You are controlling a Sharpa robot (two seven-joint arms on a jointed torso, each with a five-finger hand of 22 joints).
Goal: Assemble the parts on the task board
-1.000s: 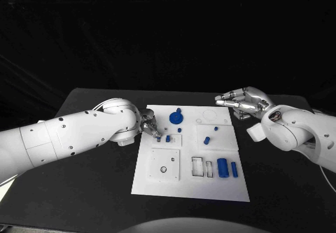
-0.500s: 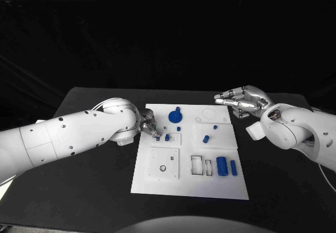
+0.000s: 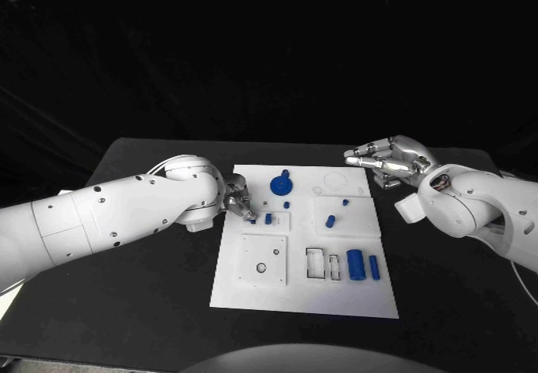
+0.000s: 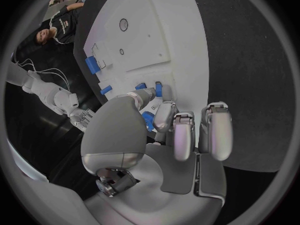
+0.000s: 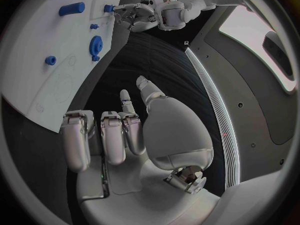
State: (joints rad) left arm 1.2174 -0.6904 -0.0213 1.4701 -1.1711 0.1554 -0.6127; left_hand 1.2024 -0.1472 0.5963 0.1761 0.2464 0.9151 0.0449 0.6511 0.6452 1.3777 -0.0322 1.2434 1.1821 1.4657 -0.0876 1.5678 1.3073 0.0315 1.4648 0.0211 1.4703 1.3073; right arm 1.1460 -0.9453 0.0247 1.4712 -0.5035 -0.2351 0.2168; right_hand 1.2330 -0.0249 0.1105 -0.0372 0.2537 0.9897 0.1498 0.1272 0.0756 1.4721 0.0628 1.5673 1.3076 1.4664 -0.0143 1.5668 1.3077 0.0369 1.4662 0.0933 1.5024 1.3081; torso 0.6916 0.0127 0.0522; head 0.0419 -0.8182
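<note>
Fingertips (image 3: pixel 246 211) of the left hand (image 3: pixel 236 198) are pinching a small blue part (image 3: pixel 253 221) on the task board (image 3: pixel 305 295), while the right hand (image 3: pixel 389 159) is hovering loosely curled, grasping nothing.

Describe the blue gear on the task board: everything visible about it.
The blue gear is a round, toothed disc of matte blue, plastic-looking material, with a short blue stub rising beside its far edge. It lies flat on the white task board, near the board's far end, left of the middle. The right wrist view shows its toothed rim clearly. Neither hand touches it: the left hand works just beside it at smaller blue pieces, and the right hand hovers off the board's far right corner.
</note>
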